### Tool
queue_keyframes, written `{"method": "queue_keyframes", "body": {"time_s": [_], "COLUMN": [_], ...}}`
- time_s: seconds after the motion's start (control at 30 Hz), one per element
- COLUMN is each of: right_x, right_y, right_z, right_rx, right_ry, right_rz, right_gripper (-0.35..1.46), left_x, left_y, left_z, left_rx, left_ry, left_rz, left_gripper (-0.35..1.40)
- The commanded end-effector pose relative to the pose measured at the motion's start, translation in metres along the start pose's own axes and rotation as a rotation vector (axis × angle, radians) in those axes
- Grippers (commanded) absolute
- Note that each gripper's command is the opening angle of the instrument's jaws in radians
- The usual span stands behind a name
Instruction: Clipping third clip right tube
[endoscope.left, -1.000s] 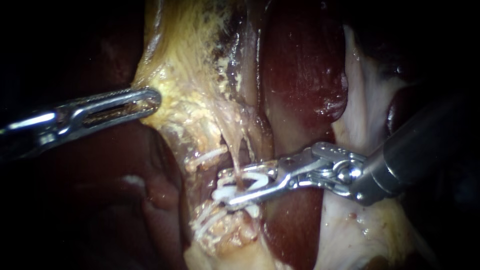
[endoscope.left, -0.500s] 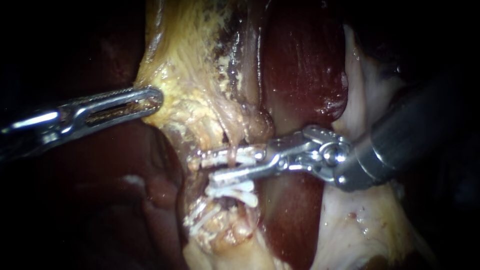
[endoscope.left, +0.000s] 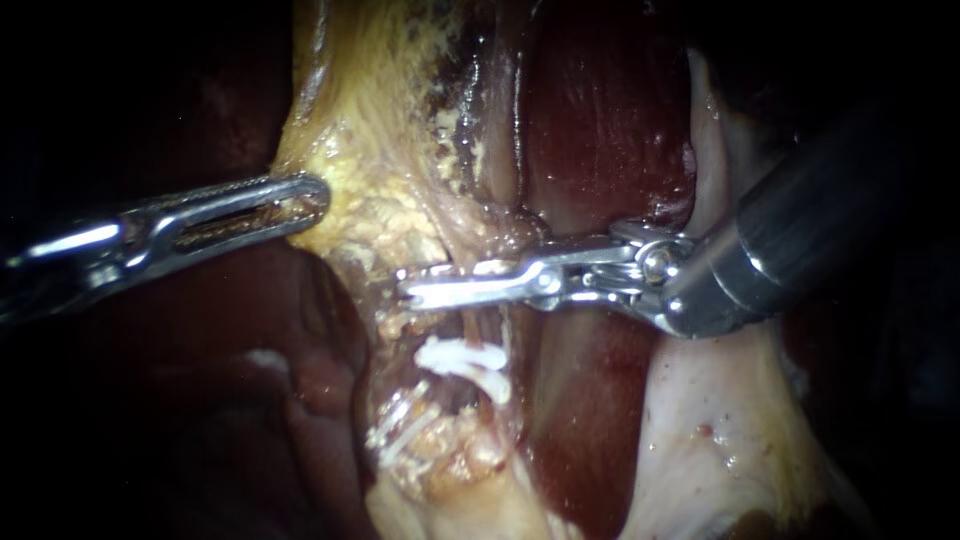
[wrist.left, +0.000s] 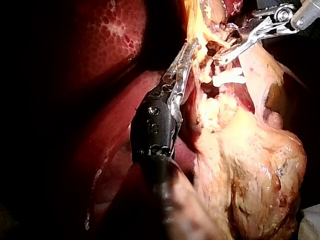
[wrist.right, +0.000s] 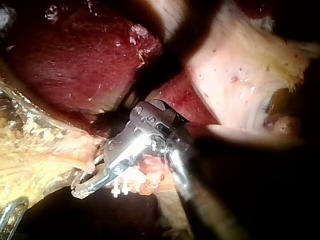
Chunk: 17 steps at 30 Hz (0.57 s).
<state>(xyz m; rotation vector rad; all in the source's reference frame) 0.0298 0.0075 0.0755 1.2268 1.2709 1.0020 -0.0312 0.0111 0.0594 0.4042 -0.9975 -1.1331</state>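
Endoscope view showed the right instrument (endoscope.left: 420, 285) with jaws pressed nearly together across the tube (endoscope.left: 468, 325), just far of a white clip (endoscope.left: 462, 357), apparently seating another, while the left instrument (endoscope.left: 310, 200), jaws clamped on yellow fatty tissue (endoscope.left: 370, 210), drew it leftward for exposure.

We log:
- right tube (endoscope.left: 470, 324): covered by the right tool (endoscope.left: 410, 284) just above the white clip (endoscope.left: 462, 358); whether the tool carries a clip, not discernible.
- left tool (endoscope.left: 320, 197), well away from that clip: tips buried in fatty tissue (endoscope.left: 380, 215).
- both shafts: cut off.
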Motion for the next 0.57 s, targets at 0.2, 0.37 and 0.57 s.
{"method": "queue_keyframes", "body": {"time_s": [0.2,0.37,0.57], "right_x": [-0.0004,-0.0007,-0.0007], "right_y": [0.0007,0.0007,0.0007], "right_z": [-0.0001,0.0002,0.0002], "right_rx": [-0.001,0.003,0.003], "right_ry": [-0.018,-0.023,-0.023], "right_rz": [0.019,0.017,0.023], "right_gripper": [-0.35,-0.35,-0.35], "left_x": [0.0,0.0,0.0], "left_y": [0.0,0.0,0.0], "left_z": [0.0,0.0,0.0001], "left_rx": [0.0,0.0,-0.001], "left_ry": [0.0,0.0,0.0], "left_rz": [0.0,0.0,0.0], "left_gripper": [-0.35,-0.35,-0.35]}}
